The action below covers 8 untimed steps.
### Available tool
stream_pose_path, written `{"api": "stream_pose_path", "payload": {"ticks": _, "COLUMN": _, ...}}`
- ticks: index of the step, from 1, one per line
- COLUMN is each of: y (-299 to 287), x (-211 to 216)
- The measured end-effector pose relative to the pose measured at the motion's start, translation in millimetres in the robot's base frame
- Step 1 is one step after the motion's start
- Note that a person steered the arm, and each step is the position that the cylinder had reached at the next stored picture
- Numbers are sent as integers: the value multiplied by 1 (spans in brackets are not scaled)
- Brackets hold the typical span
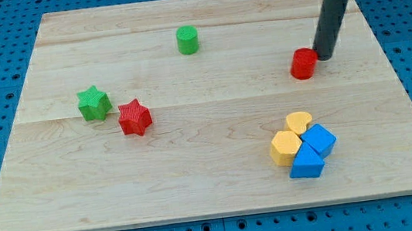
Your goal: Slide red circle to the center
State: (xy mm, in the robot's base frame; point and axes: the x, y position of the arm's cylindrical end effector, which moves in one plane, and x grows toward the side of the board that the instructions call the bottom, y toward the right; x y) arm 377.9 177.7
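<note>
Red circle (303, 64) sits at about two o'clock from the middle of the wooden table (198, 178), well out toward the view's right. My tip (321, 57) touches that block at its three o'clock side, the dark rod rising from there toward the view's top right. No gripper exists on this arm, so nothing is clasped; the rod only presses against the block's edge. At twelve o'clock from the middle stands a green cylinder (187, 40). Out at nine o'clock, a green star (93, 103) and a red star (135, 117) lie just beside each other. At about five o'clock, four blocks huddle touching: a yellow heart-like block (298, 121), a yellow hexagon (285, 147), a blue cube-like block (319, 139) and a blue triangle (306, 165).
</note>
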Motion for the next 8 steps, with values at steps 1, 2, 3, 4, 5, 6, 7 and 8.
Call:
{"api": "stream_pose_path", "payload": {"ticks": 1, "y": -24, "x": 7}}
{"api": "stream_pose_path", "payload": {"ticks": 2, "y": -27, "x": 25}}
{"api": "stream_pose_path", "payload": {"ticks": 3, "y": -29, "x": 38}}
{"api": "stream_pose_path", "payload": {"ticks": 4, "y": -48, "x": 38}}
{"api": "stream_pose_path", "payload": {"ticks": 5, "y": -67, "x": 38}}
{"api": "stream_pose_path", "payload": {"ticks": 6, "y": -90, "x": 38}}
{"api": "stream_pose_path", "payload": {"ticks": 7, "y": -116, "x": 38}}
{"api": "stream_pose_path", "payload": {"ticks": 8, "y": -142, "x": 38}}
